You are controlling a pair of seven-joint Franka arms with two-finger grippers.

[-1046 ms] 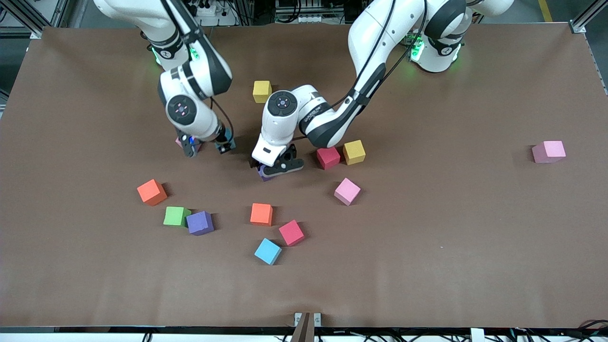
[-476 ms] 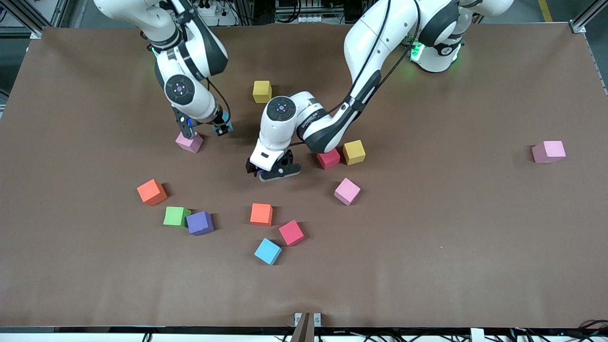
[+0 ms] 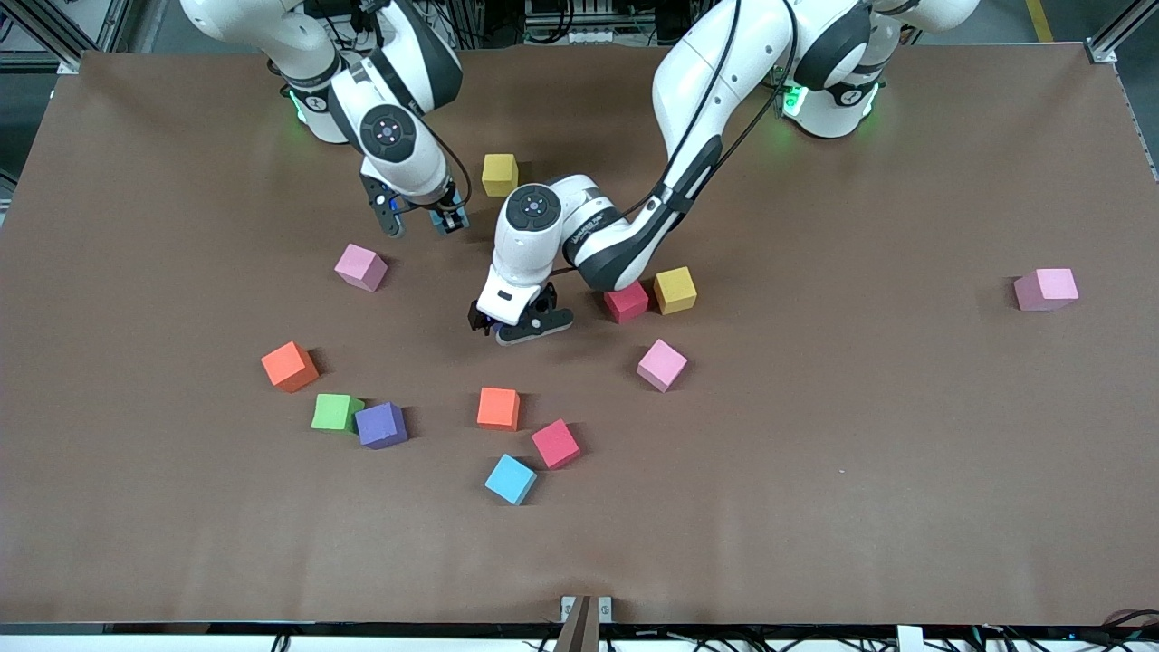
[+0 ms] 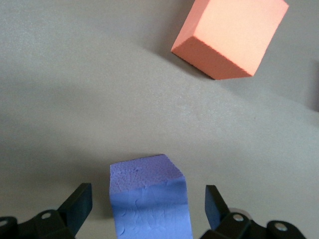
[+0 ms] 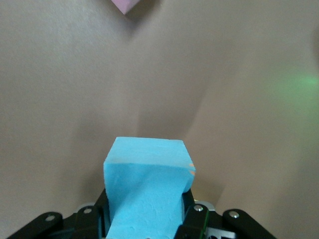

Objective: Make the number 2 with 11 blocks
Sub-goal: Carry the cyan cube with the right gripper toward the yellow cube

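**Stock on the brown table: loose foam cubes, two grippers each at a cube**

- Right gripper (image 5: 145,221): up over the upper middle of the table (image 3: 815,525). It is clamped on a light blue cube (image 5: 147,164), whose free end juts out past the fingers.
- Left gripper (image 4: 147,206): low at the middle of the front view, fingers (image 4: 79,205) spread wide. A purple cube (image 4: 144,174) sits between them with a gap on each side. In the front view this cube is almost wholly hidden under the gripper.
- Yellow cube (image 3: 499,174): upper middle of the front view, alone.
- Pink cube (image 3: 360,267): lower in the frame than the right gripper, toward the right arm's end.
- Red cube (image 3: 626,302) and second yellow cube (image 3: 675,290): side by side, close together, just beside the left arm's wrist.
- Second pink cube (image 3: 662,365): nearer the front camera than that pair.
- Third pink cube (image 3: 1046,289): alone, well apart, at the left arm's end.
- Orange cube (image 3: 290,366), green cube (image 3: 336,412) and second purple cube (image 3: 381,425): lower part of the frame, toward the right arm's end. The green and purple ones are touching.
- Second orange cube (image 3: 498,408), second red cube (image 3: 555,444) and second light blue cube (image 3: 511,479): a loose cluster in the lower middle of the frame.
- Arrangement: the cubes lie scattered and turned at different angles.
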